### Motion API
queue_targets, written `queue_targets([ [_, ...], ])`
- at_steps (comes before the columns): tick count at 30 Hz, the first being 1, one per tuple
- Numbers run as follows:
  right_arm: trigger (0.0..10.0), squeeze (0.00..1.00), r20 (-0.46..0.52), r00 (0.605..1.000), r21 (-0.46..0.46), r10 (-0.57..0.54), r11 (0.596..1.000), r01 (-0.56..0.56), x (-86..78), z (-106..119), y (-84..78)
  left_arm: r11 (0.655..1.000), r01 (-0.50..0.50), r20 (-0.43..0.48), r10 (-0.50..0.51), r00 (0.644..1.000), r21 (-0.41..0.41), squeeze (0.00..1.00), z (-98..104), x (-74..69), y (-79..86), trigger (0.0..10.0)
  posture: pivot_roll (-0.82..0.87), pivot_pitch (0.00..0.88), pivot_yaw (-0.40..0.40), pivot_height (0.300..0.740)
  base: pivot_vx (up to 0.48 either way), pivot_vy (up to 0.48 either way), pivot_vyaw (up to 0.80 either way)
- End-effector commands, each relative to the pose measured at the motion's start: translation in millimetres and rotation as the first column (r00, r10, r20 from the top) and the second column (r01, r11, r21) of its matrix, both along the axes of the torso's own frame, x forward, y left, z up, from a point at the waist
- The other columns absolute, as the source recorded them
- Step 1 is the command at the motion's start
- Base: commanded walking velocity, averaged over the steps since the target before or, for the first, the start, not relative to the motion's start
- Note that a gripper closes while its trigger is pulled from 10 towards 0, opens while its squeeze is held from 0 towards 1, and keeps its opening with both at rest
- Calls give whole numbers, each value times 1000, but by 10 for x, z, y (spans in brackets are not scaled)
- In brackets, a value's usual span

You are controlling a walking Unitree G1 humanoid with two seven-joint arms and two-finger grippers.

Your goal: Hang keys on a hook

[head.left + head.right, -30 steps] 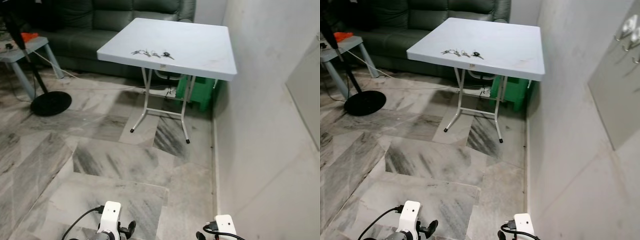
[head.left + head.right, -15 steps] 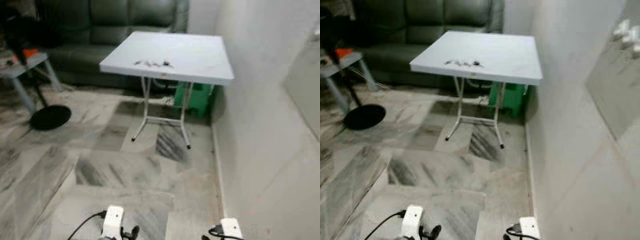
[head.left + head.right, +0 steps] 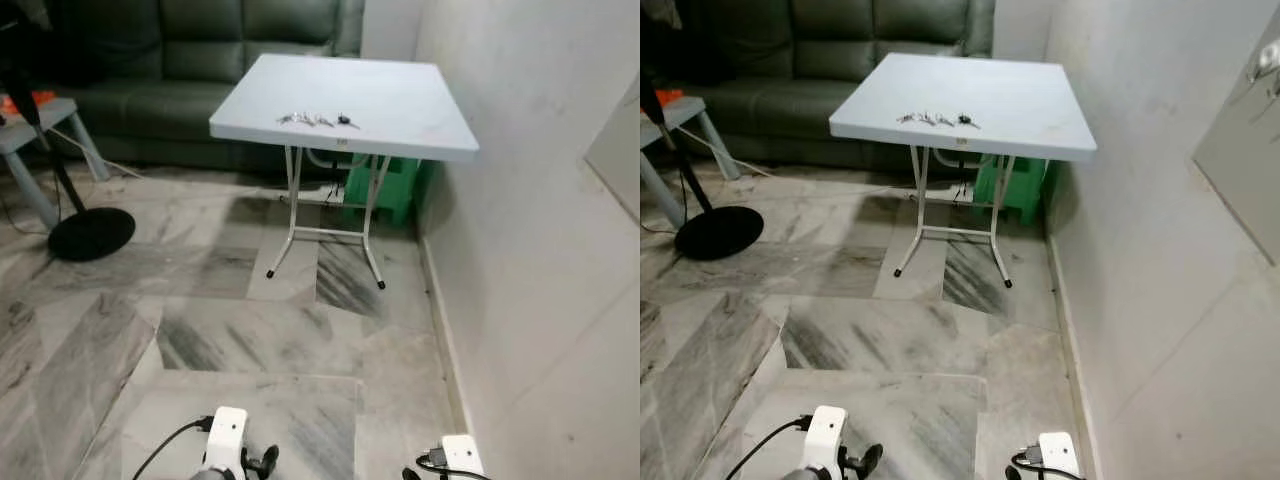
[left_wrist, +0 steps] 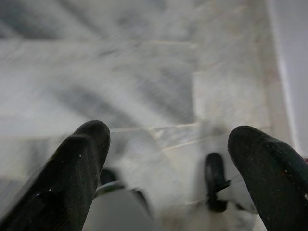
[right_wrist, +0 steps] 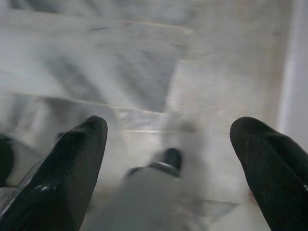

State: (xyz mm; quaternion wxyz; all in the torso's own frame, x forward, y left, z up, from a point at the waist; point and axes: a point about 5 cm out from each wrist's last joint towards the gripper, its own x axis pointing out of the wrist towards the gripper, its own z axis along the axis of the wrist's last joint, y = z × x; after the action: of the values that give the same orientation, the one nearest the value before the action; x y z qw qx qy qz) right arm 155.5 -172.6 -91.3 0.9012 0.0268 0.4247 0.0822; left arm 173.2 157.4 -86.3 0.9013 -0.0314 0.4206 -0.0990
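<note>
On a square white plastic table (image 3: 400,95), metal keys (image 3: 318,120), veined marble floor (image 3: 250,330), left gripper (image 4: 166,159) and right gripper (image 5: 168,154) spread apart.

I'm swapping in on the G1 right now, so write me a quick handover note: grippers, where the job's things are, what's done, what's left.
Left gripper: open, nothing between its fingers, hanging low over the marble floor.
Right gripper: open, nothing held, also hanging low.
Keys: lying in a row near the front edge of the white folding table, across the floor from the robot, beside the right-hand wall.
Hooks: pale fittings at the top of a panel on the right wall; too small to make out well.
Done: nothing picked up.
Left: walk to the table, grasp the keys, carry them to a hook, hang them.
</note>
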Motion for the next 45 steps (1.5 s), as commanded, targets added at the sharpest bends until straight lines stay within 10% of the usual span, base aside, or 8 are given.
queue_targets([
  [1, 10000, 0, 34, 999, -1, -2, 1000, 2, 71, 38, -20, 1000, -9, 20, 9, 1000, -2, 0, 26, 51, 7, 10000, 7, 0, -60, 740, 0, 0, 0],
  [9, 10000, 0, 168, 986, 32, 3, 999, -8, 339, 191, 26, 996, -51, 52, 55, 997, -68, 0, 50, 73, -12, 10000, 4, 0, -60, 740, 0, 0, 0],
  [14, 10000, 0, 286, 958, 64, -2, 998, -17, 557, 344, 63, 994, 0, 253, 27, 967, -106, 0, 425, 695, -181, 10000, -3, 0, -53, 740, 0, 0, 0],
  [18, 10000, 0, 382, 924, 89, -3, 995, -34, 694, 467, 108, 990, 23, 332, 25, 943, -140, 0, 544, 818, -223, 10000, -3, 0, -52, 740, 0, 0, 0],
  [31, 10000, 0, 701, 712, 141, -46, 987, -75, 794, 852, 233, 951, 76, 539, 103, 836, -301, 0, 797, 914, -223, 10000, -12, 0, -42, 740, 0, 0, 0],
  [45, 10000, 0, 839, 544, 137, -24, 976, -168, 809, 1349, 260, 931, 224, 730, 62, 681, -288, 0, 1223, 988, -200, 10000, -8, 11, -34, 740, 0, 0, 0],
])
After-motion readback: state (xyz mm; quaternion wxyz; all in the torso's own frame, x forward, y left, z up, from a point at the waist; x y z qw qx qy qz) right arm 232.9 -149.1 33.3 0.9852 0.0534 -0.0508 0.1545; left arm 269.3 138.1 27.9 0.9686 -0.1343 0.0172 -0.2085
